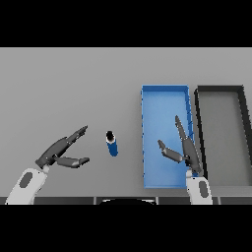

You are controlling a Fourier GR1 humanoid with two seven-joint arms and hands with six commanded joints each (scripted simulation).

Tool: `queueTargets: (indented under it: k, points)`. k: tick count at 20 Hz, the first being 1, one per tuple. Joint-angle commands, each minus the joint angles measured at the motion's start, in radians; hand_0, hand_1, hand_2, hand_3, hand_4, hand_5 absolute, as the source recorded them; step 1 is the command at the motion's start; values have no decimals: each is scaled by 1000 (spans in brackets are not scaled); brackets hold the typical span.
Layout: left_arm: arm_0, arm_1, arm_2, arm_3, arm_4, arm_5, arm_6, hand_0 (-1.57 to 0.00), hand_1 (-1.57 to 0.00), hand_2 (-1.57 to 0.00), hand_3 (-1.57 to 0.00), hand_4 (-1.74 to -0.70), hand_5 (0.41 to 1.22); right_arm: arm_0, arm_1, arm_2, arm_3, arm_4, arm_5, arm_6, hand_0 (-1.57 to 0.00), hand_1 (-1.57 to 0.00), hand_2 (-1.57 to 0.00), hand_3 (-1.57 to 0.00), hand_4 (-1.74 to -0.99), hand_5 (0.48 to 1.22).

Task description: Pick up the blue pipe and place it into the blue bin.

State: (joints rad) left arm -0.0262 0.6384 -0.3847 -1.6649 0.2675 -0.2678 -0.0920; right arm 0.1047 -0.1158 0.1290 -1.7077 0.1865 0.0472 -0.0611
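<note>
Right of left robot hand [61, 150]: blue pipe [112, 143].

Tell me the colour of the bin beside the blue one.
Black bin with a grey floor, seen in the head view.

Note for your log: the only furniture is a grey table [59, 78], plain and matte. It spreads out ahead of the left hand's fingers [74, 137] and the right hand's fingers [181, 130] up to the far edge of the scene, and sideways past both. Behind the fingers, a darker strip marks its near edge. Light is flat and even across it.
</note>
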Motion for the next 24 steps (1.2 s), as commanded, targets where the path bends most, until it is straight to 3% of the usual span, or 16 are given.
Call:
queueTargets:
  k: [1,6,10,14,18,22,24]
  points:
    - [2,-19,-21,5,-32,11,-3,1,1,1,1,-1170,490,-3,8,2,9,3,-4,6,1,1,1,1,-1211,613]
    - [-14,-98,-87,16,-120,49,-9,1,1,1,1,-1186,464,15,23,18,-15,17,-15,11,1,1,1,1,-1223,620]
    - [-67,-181,-119,100,-136,46,19,1,1,1,1,-1206,468,28,24,23,-31,25,-18,30,1,1,1,1,-1229,622]
    - [-121,-273,-141,200,-150,43,21,1,1,1,1,-1186,469,28,17,8,-35,9,-16,20,1,1,1,1,-1212,610]
    - [-181,-318,-160,274,-203,54,11,1,1,1,1,-1131,462,29,16,3,-36,4,-16,21,1,1,1,1,-1201,605]
    - [-196,-389,-159,311,-174,51,-27,1,1,-1,1,-1215,533,33,10,-9,-31,-21,0,10,1,1,1,1,-1206,606]
    - [-199,-411,-151,324,-159,55,-39,1,-40,-110,-43,-1267,585,38,11,1,-38,-4,-6,14,1,1,1,1,-1196,603]
